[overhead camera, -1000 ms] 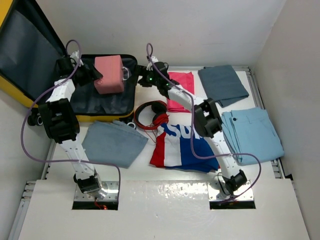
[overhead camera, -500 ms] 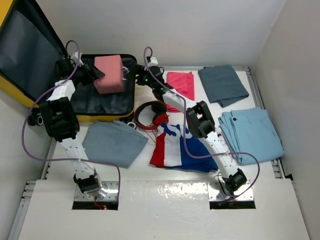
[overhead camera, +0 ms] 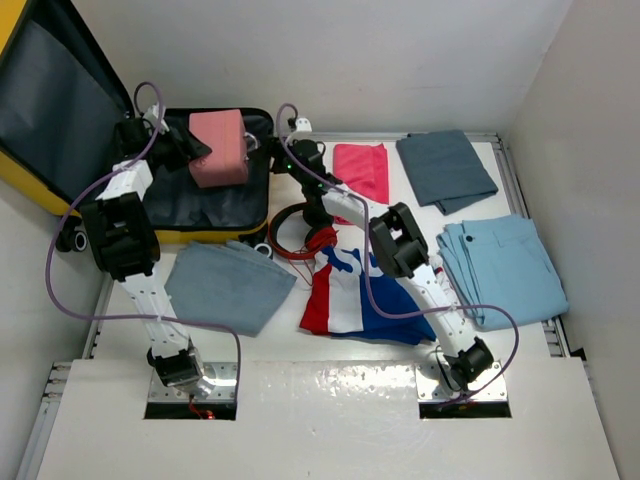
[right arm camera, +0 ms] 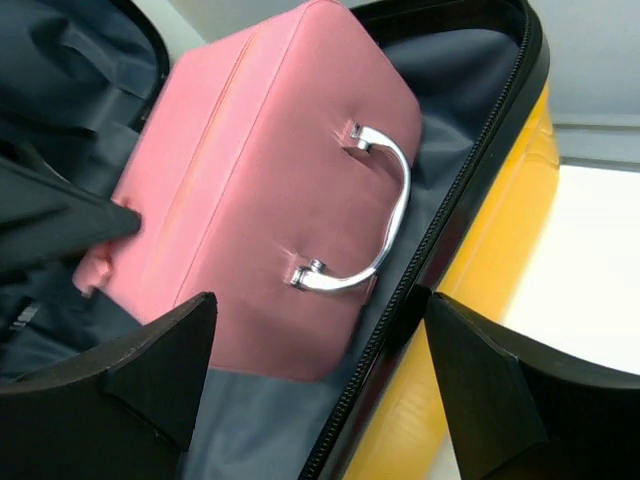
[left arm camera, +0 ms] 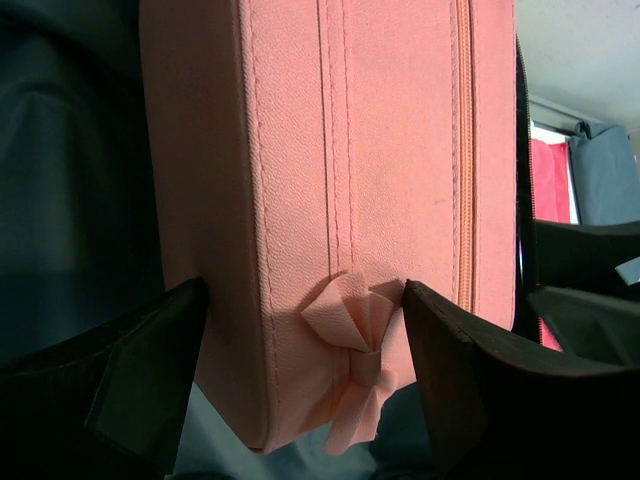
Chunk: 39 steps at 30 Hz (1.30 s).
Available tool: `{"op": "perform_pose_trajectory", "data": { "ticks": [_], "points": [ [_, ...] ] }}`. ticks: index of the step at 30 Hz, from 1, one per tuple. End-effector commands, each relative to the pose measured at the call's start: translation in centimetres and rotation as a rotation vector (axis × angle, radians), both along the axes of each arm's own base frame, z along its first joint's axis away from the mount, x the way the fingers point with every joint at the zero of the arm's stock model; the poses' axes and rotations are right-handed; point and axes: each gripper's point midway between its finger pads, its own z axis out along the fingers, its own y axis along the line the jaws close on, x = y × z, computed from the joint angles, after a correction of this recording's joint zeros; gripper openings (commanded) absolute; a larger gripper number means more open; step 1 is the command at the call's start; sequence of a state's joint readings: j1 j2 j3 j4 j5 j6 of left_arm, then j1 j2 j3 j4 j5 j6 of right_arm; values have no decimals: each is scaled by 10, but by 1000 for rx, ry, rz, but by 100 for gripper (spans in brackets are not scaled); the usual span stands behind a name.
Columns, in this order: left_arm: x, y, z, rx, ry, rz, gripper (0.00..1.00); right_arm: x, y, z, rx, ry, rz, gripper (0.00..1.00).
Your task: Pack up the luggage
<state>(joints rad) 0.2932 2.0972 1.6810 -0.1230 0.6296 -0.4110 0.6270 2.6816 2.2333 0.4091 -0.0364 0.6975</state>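
Left end effector [left arm camera: 302, 290]: jaws wide, straddling the pink case [left arm camera: 380, 150]. Can't tell if it's clamped or just touching. Right end effector [right arm camera: 320, 300]: released, empty, pointed at the case's handle [right arm camera: 404, 195]. Both are over the luggage [right arm camera: 485, 240], which lies open at the desk's [overhead camera: 290, 338] far-left corner, lid [overhead camera: 60, 110] up. Hard shell looks stiff and bulky and may roll on its wheels [overhead camera: 68, 240]. I'd grab the lid by its rim.

The luggage [overhead camera: 60, 110] had its raised lid cut off by the top view's edge. My right arm [overhead camera: 395, 245] covered part of the red headphones [overhead camera: 316, 241] and the striped garment [overhead camera: 345, 300]. In my left wrist view the pink case [left arm camera: 350, 150] ran off the top, and whether my left jaws pressed it or only flanked it I could not tell.
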Motion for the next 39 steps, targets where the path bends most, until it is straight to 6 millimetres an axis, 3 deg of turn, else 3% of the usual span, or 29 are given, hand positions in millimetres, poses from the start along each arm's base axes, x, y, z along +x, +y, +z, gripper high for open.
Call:
{"op": "perform_pose_trajectory", "data": {
  "ticks": [1,3,8,9,11,12,15,17,18,20,22,23,26,28,29,30,32,33,34,36,38,39],
  "points": [
    [10,-14,5,3,-30,-36,81,-40,28,130,136,-353,40,84],
    [13,-19,2,11,-32,-51,81,-35,23,133,144,-346,30,85],
    [25,-44,-3,16,-62,-176,86,-29,11,88,101,-171,49,85],
    [27,-44,-16,10,-43,-176,86,-28,7,73,78,-125,45,84],
    [34,-49,-20,11,-46,-187,87,-29,2,63,77,-78,57,81],
    [37,-60,-29,-15,-43,-234,87,-28,-3,48,59,-47,74,77],
    [38,-77,-46,-54,-27,-299,82,-36,-7,33,49,-10,110,69],
    [33,-100,-43,-85,-27,-360,77,-42,-7,41,59,-23,144,67],
    [30,-102,-46,-97,-19,-373,74,-43,-9,52,64,-41,146,67],
    [19,-115,-43,-116,-4,-406,74,-47,-13,50,52,-55,151,74],
    [1,-135,-49,-130,33,-445,82,-50,-18,57,37,-80,148,78],
    [-2,-133,-47,-109,26,-443,85,-51,-19,56,29,-81,152,81],
    [0,-121,-25,-22,-22,-362,97,-54,-33,76,25,-103,141,82],
    [11,-98,-3,26,-61,-257,99,-53,-47,95,24,-118,121,83],
    [17,-88,9,32,-80,-209,99,-52,-56,89,11,-103,109,84],
    [27,-65,24,72,-103,-114,99,-49,-65,88,3,-92,94,84],
    [33,-38,57,123,-155,0,99,-48,-85,102,-15,-93,61,86],
    [39,-10,75,181,-180,125,99,-46,-101,125,-8,-121,25,86],
    [37,0,101,213,-221,188,99,-44,-116,114,-34,-90,4,87],
    [35,33,130,299,-262,334,99,-39,-142,120,-49,-85,-44,87],
    [28,49,180,405,-356,391,99,-37,-168,122,-67,-52,-92,87],
    [27,43,196,463,-388,406,99,-36,-187,130,-70,-52,-124,87]
  ]
}}
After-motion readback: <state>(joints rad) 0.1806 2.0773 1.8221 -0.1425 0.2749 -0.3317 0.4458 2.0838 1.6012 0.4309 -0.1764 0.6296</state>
